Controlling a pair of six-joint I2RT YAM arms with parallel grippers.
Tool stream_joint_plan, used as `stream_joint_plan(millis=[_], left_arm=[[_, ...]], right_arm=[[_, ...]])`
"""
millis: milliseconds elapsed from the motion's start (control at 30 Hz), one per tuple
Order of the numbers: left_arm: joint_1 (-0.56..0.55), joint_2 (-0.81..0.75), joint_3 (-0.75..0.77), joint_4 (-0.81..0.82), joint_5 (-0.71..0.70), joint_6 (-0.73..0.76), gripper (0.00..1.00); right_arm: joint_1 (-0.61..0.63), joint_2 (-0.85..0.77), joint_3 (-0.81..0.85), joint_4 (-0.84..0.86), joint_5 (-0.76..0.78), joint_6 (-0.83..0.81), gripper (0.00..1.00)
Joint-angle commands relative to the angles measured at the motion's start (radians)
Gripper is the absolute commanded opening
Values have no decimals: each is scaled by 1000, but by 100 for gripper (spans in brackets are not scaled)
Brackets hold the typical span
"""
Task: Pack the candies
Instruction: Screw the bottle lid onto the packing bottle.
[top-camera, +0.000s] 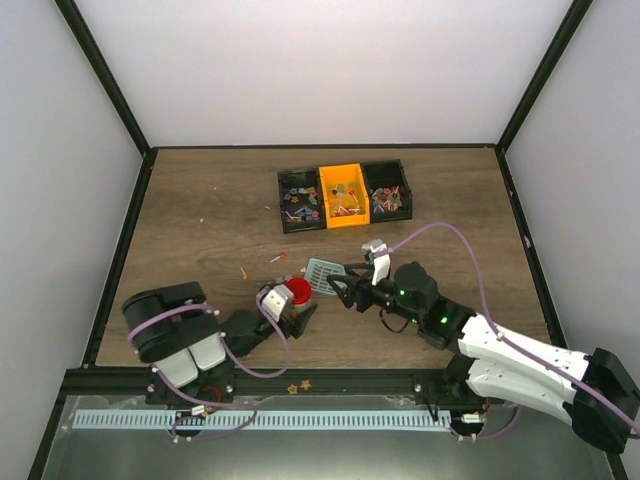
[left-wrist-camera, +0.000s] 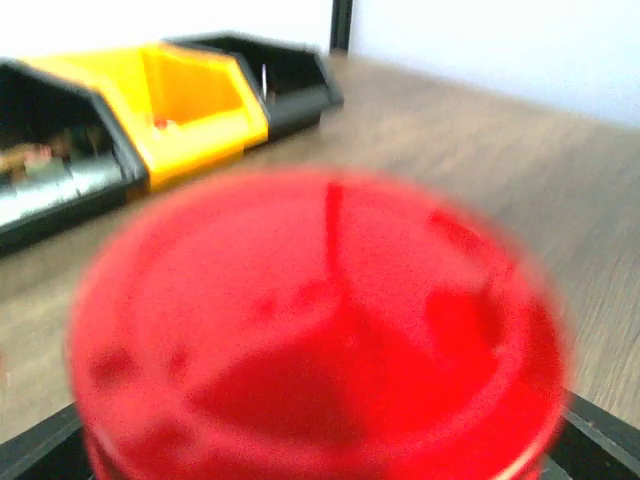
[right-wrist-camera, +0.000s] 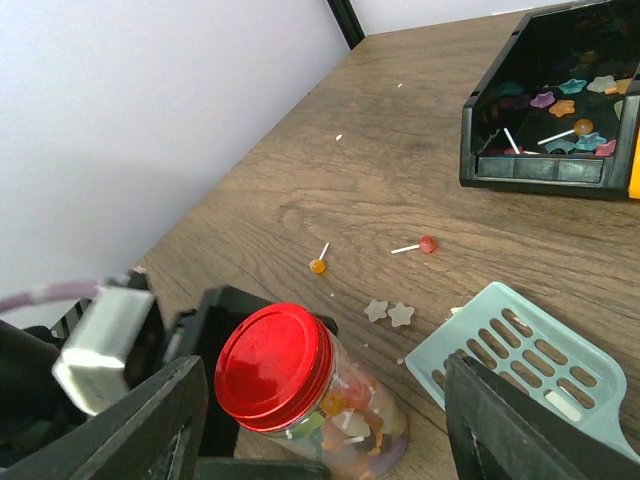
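I see jar (right-wrist-camera: 372, 432) capped w/ candies (right-wrist-camera: 342, 405) inside, few strays at its 10-11 o'clock, so prob nearly done; R gripper (right-wrist-camera: 325, 375) apart, L gripper (top-camera: 300, 312) can't tell.

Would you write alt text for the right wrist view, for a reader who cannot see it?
A clear jar of candies with a red lid sits on a wooden table, framed by the right gripper's open fingers. A teal scoop lies beside it, a few lollipops and star sweets lie loose beyond, and a black bin at top right holds more.
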Motion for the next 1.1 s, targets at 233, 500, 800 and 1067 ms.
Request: stream_joint_plan(millis=[233,500,800,1067], left_arm=[[-10,-310,-194,-120,-43,11,86],[-9,-126,-184,32,-51,17,88],[-9,68,-195,244,-40,3,90],[-11,-253,-185,-69,-58,24,90]], right_arm=[[-7,-9,12,6,-1,-4,66],[-6,7,19,17,-6,-8,66],[-6,16,15,10,6,-13,66],[-8,11,9,18,4,-11,66]])
